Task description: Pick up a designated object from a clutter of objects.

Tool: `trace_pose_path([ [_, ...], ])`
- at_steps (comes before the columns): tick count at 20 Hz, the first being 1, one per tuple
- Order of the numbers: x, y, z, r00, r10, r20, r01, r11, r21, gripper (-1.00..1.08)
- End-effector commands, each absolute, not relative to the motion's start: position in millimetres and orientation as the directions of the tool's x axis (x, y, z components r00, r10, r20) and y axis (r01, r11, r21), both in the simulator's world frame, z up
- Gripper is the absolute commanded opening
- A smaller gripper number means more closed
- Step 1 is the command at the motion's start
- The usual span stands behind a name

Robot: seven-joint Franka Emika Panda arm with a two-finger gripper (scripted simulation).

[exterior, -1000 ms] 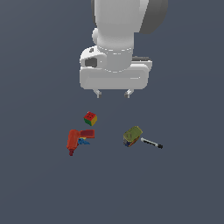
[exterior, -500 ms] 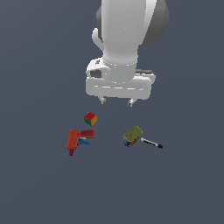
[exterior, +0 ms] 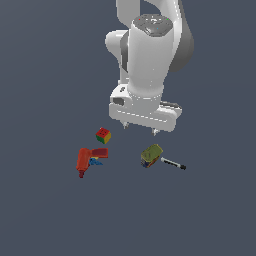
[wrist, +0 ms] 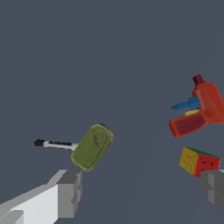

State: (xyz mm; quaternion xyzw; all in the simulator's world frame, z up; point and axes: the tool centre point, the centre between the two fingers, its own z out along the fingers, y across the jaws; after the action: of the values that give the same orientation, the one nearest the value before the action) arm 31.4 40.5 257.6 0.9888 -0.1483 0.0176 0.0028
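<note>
The claw (exterior: 139, 129) hangs above the table (exterior: 45, 215) with its two fingers (wrist: 70, 192) wide apart and nothing between them. The olive-topped can (exterior: 151, 155) lies on the table just below the claw, and the pen (exterior: 173, 163) touches its side. The colourful cube (exterior: 103, 135) and the red drill (exterior: 86, 161) lie apart from the can, toward the exterior view's left.

The olive-topped can (exterior: 151, 155) lies tilted on the desk, below the claw (exterior: 139, 129), untouched, its blue label facing sideways.
</note>
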Motion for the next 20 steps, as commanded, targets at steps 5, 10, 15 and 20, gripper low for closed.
trace_pose_path([
  [5, 35, 56, 224, 0.904, -0.426, 0.027, -0.426, -0.905, -0.005, 1.0],
  [10, 36, 68, 198, 0.853, -0.521, 0.02, -0.521, -0.853, -0.007, 1.0],
  [15, 35, 80, 172, 0.792, -0.611, 0.013, -0.611, -0.792, -0.007, 1.0],
  [20, 33, 91, 147, 0.723, -0.691, 0.007, -0.69, -0.723, -0.005, 1.0],
])
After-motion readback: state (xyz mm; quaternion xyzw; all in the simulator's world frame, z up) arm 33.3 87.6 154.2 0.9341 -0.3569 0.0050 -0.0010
